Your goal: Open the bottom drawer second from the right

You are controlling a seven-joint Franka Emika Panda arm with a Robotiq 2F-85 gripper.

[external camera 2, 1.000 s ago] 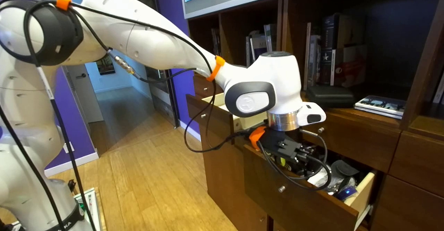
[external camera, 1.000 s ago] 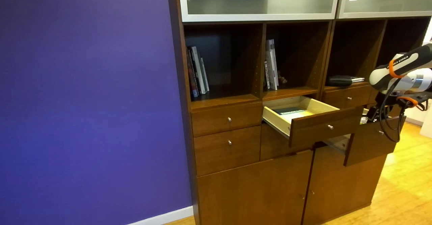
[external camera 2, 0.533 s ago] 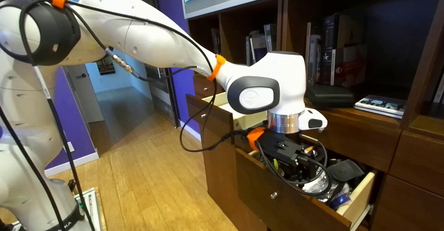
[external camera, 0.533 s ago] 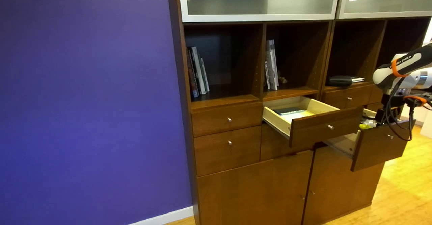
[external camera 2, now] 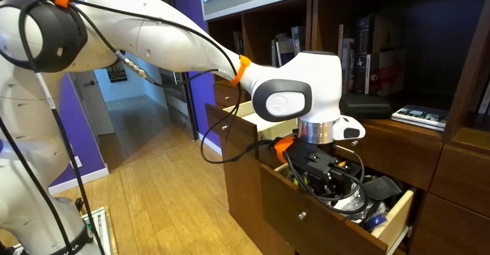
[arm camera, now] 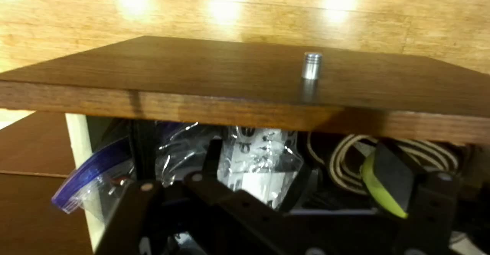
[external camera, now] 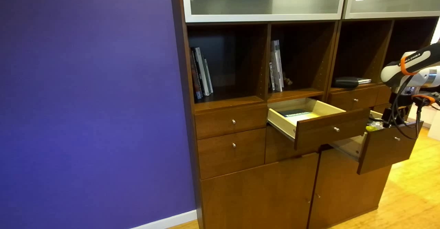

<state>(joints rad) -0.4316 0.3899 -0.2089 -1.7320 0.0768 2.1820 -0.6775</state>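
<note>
In an exterior view, the camera is standing at some distance from the cupboard (external camera: 257, 194); it is facing the front at a slant, a little downward, with the purple wall (external camera: 89, 101) at left. In an exterior view, the camera is standing near the robot arm (external camera 2: 164, 48) and is looking along the cupboard toward the hallway (external camera 2: 132, 113). Both exterior views are sharing the upper drawer (external camera: 316, 132) and the bottom drawer (external camera: 385, 151), seeing them from opposite sides. In the wrist view, the camera is looking down from very near over the bottom drawer; it is sharing the knob (arm camera: 312, 65) with both exterior views, and the floor (arm camera: 268, 17) is showing beyond.
</note>
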